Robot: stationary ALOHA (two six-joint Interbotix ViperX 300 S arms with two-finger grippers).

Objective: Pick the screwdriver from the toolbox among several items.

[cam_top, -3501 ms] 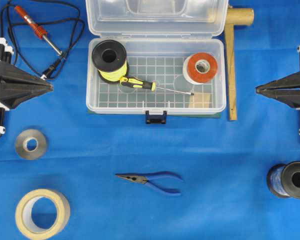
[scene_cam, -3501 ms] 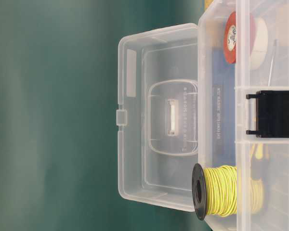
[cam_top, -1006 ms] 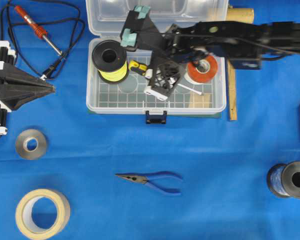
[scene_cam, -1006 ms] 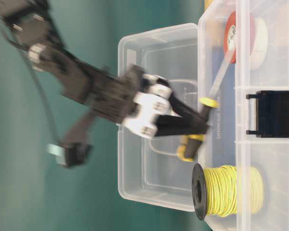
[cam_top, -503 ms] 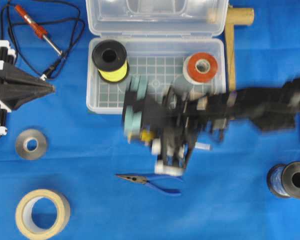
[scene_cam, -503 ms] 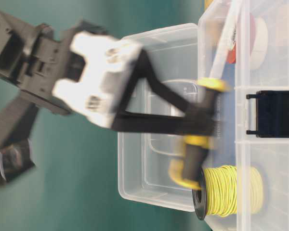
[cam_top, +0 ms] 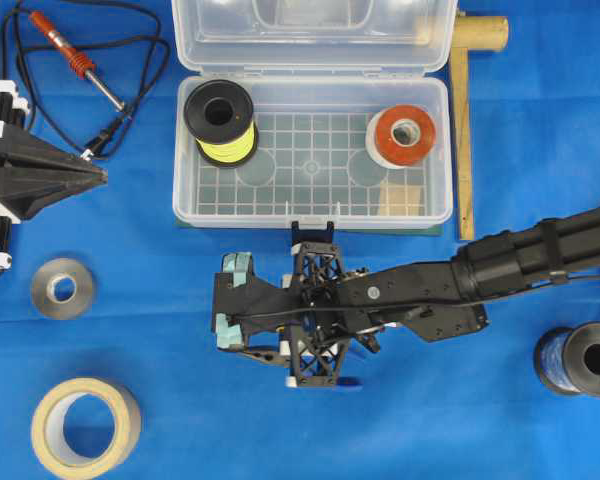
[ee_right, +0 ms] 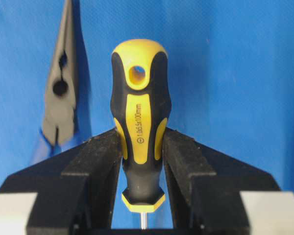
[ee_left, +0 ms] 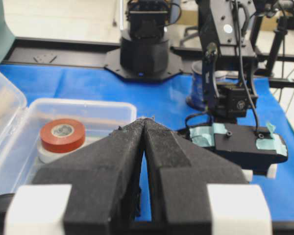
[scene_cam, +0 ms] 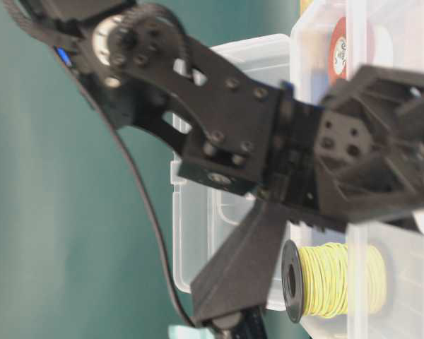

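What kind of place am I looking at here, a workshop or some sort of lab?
Most likely a robotics lab set up as a small tool bench. A blue cloth covers the table, two black robot arms work over it, and tools lie about: a clear toolbox, a soldering iron and tape rolls.

The one legible marking stands on the small screwdriver with the yellow-and-black handle (ee_right: pixel 139 132), seen in the right wrist view. Black characters run lengthwise along the yellow centre strip of the handle, starting with a small circled slot symbol and reading roughly "1.0x5.5x100mm"; the first digits are tiny and uncertain. The white core of the orange-red roll of tape (scene_cam: pixel 339 53) carries a faint dark mark in the table-level view, too blurred to read. No other writing is readable.
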